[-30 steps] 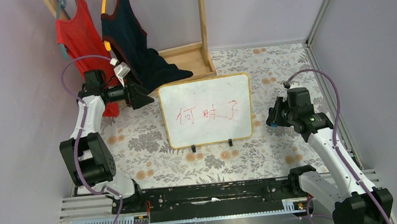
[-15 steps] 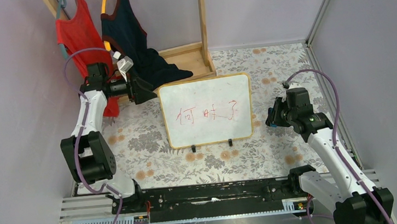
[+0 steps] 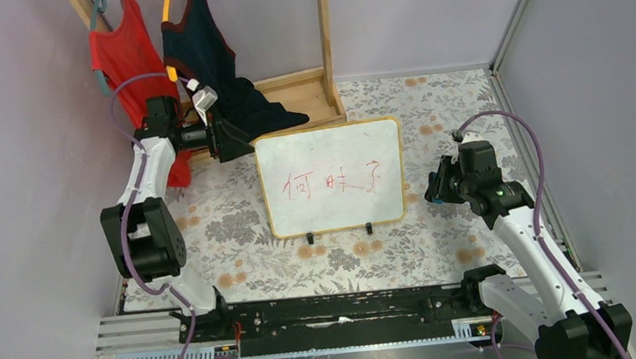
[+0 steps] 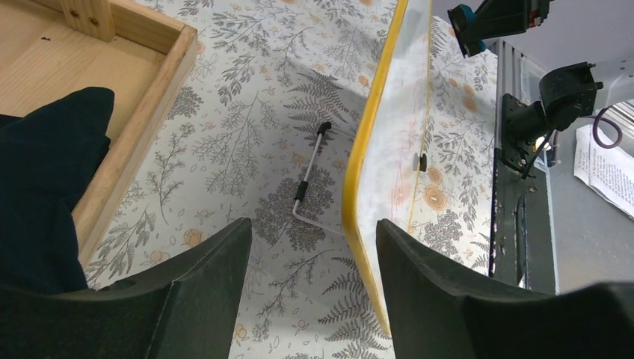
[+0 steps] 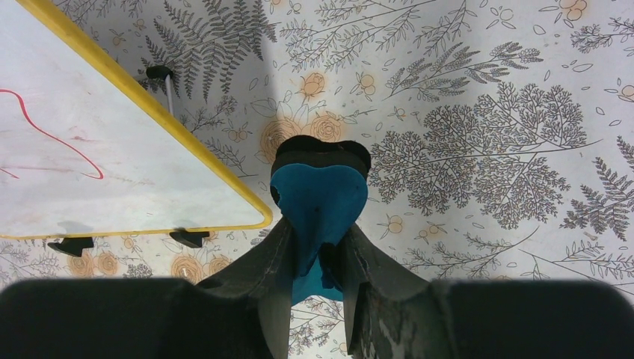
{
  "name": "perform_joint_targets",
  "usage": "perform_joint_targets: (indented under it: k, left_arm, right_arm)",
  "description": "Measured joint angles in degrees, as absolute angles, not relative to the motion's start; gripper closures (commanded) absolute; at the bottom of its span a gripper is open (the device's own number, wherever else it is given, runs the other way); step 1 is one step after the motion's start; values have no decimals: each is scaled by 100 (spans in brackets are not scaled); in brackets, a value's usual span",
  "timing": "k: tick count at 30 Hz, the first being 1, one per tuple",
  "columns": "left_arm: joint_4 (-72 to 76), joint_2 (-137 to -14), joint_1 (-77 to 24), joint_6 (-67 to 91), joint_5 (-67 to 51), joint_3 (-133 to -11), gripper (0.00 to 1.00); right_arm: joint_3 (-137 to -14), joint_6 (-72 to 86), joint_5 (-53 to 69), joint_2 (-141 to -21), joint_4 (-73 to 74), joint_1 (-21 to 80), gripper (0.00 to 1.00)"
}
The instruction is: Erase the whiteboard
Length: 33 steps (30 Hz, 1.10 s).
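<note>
**Item 1, whiteboard [image 3: 332, 178].** Stands propped at the middle of the counter, face toward the near edge. It rests on two black feet [image 3: 309, 237] and a thin wire stand [image 4: 306, 187] behind. The red characters [image 3: 332, 182] are all unwiped, so erasing has not begun.

**Item 2, left claw [image 4: 314, 232].** Spread wide and holding nothing, just beside the board's far-left corner. The yellow frame lines up with the gap between its fingers. Whether the frame is already inside the gap cannot be told.

**Item 3, right claw [image 5: 318, 224].** Pinching a blue eraser [image 5: 319, 194] toward the counter's right edge, near the board's right side and apart from it.

**Item 4, surroundings.** A dark garment [image 3: 227, 91] and a wooden rack [image 3: 306, 88] sit at the far edge, close behind the left claw.

**Hazards, as judged:**
- The board is light and propped, so eraser pressure on the unbraced face would likely tip it backward or slide it toward the far edge.
- A left claw closing off-line could shove the frame sideways and fold the wire stand.
- The left arm could snag the garment hanging behind it.
- The eraser is held at one end and may twist in the pinch once it is dragged.
</note>
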<state>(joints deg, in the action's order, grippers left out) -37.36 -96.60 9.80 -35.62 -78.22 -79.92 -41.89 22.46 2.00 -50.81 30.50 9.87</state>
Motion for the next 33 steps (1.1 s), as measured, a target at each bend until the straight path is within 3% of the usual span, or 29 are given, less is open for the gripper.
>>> perform_joint_targets:
  k: [28,33]
  left_arm:
    - [-3736,-9852,360,-3382,-7843,-8195,51]
    - [-3736,-9852,285,-3343,-7806,-8195,59]
  right_arm:
    - [-4189,2246,191,-5085,3048,1020,100]
    - [-4189,2246,139,-5085,3048,1024,100]
